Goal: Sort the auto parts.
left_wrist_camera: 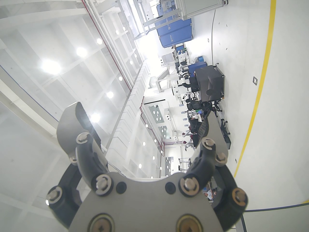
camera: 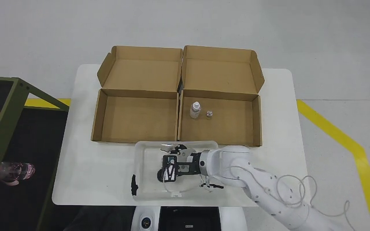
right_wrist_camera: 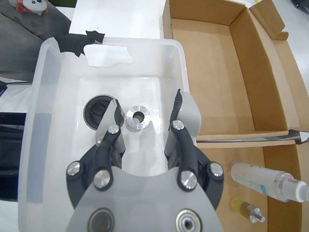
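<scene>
My right gripper [right_wrist_camera: 147,108] is open above the clear plastic bin [right_wrist_camera: 43,78], its fingers either side of a silver metal ring [right_wrist_camera: 138,117] on the bin floor. A black bearing-like ring [right_wrist_camera: 96,112] lies just beside one finger. In the top view that gripper [camera: 171,168] is above the bin [camera: 139,155] at the table's front. A white spray bottle [right_wrist_camera: 265,178] and a small yellow-and-metal part [right_wrist_camera: 246,211] lie in the right cardboard box [camera: 254,124]. My left gripper [left_wrist_camera: 144,124] is open, pointing out across the room with nothing between its fingers.
The left cardboard box [camera: 136,118] stands open beside the right one, both behind the bin. Black tape [right_wrist_camera: 77,42] and a white label [right_wrist_camera: 108,55] sit on the bin's wall. A person's hand with a controller [right_wrist_camera: 29,3] is beyond the table edge.
</scene>
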Robot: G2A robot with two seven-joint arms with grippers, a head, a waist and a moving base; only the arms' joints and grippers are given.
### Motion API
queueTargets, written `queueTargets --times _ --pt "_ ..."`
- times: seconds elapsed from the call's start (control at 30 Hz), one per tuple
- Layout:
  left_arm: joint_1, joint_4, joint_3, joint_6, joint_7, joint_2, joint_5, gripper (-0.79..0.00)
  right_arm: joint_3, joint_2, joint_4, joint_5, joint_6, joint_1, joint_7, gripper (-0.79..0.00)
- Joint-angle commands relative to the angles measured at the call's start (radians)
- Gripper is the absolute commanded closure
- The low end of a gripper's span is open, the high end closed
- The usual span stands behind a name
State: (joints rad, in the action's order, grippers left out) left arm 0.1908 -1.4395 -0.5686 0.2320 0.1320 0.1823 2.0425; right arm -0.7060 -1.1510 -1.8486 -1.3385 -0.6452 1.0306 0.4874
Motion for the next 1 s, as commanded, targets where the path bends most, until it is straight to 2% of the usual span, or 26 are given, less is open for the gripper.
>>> queueTargets --times 0.0,0.97 --pt "0.0 0.0 0.0 0.0 0.0 0.0 0.0 -0.785 0.004 -0.003 0.011 -0.002 0.003 -0.002 -0.001 -0.363" --pt "0.0 0.0 0.0 0.0 0.0 0.0 0.0 -0.785 0.048 -0.041 0.117 -0.013 0.004 -0.022 -0.01 -0.36"
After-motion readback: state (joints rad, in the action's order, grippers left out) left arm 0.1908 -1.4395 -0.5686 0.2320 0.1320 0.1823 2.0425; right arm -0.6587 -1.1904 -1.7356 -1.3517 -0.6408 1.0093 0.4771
